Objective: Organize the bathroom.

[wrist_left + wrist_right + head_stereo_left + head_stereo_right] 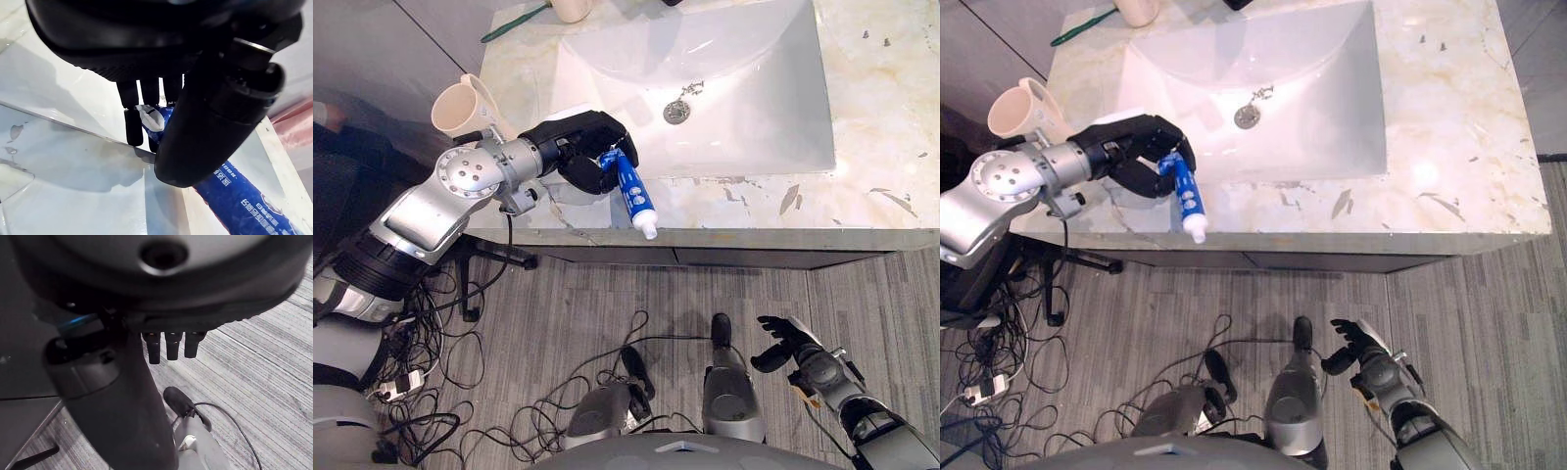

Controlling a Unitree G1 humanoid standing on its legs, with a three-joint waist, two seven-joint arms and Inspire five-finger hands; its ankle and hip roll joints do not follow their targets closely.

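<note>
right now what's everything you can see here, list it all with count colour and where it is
toothpaste tube: one, blue with a white cap, held in the left hand at the counter's front edge, cap end sticking out over the floor
cup: one, cream, standing upright at the counter's left edge
toothbrush: one, green, far left corner of the counter
second cup: one, cream, cut off at the far edge beside the toothbrush
sink: one, white, set into the counter, metal drain in the middle
counter: one, pale marble
floor: grey wood planks
left hand: dark, fingers curled round the tube
right hand: dark, low over the floor, fingers relaxed, holding nothing
</note>
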